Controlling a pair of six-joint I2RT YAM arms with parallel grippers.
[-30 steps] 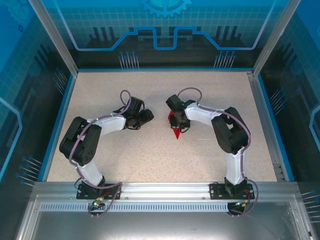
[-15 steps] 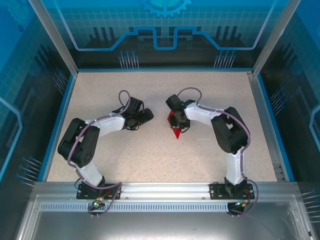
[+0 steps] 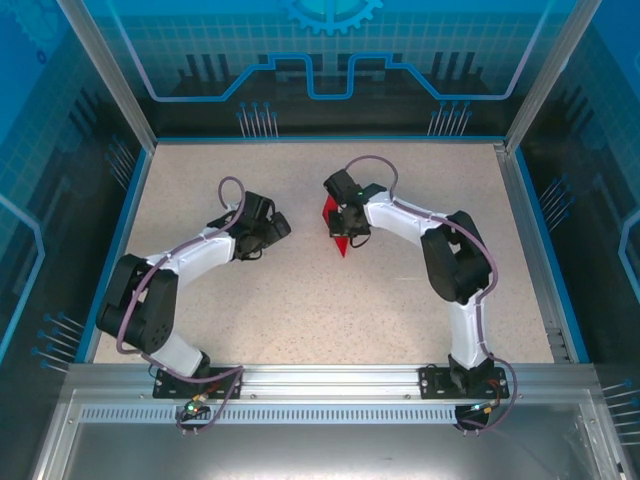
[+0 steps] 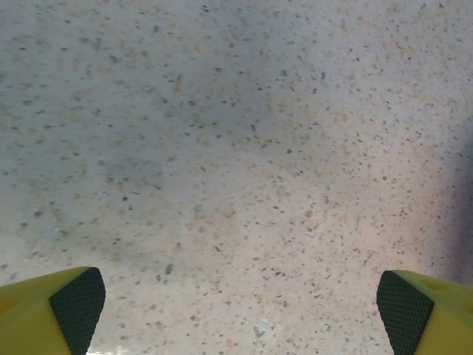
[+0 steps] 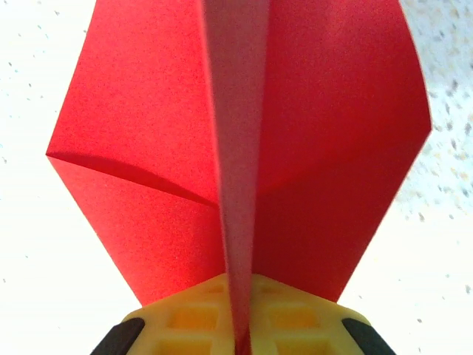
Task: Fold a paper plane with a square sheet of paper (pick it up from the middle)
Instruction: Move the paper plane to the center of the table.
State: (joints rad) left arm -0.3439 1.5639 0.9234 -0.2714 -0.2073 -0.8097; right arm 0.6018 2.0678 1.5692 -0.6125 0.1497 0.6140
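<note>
The square sheet of paper stands folded as a red paper plane (image 3: 336, 232), a pointed dart whose tip points toward the near edge of the table. My right gripper (image 3: 343, 222) is shut on its centre crease. In the right wrist view the plane (image 5: 148, 185) spreads its two wings either side of the upright crease, which is pinched between the yellow fingers (image 5: 185, 318) of the right gripper (image 5: 240, 336). My left gripper (image 3: 272, 229) hovers to the left of the plane, apart from it. In its wrist view the left gripper (image 4: 240, 314) is open wide over bare speckled table.
The speckled table (image 3: 300, 300) is bounded by a blue rim and by aluminium posts (image 3: 105, 75) at the far corners. A metal rail (image 3: 330, 378) with both arm bases runs along the near edge.
The left gripper opened wider and drew back to the left. The right gripper carried the red plane a little farther from the near edge and to the left.
</note>
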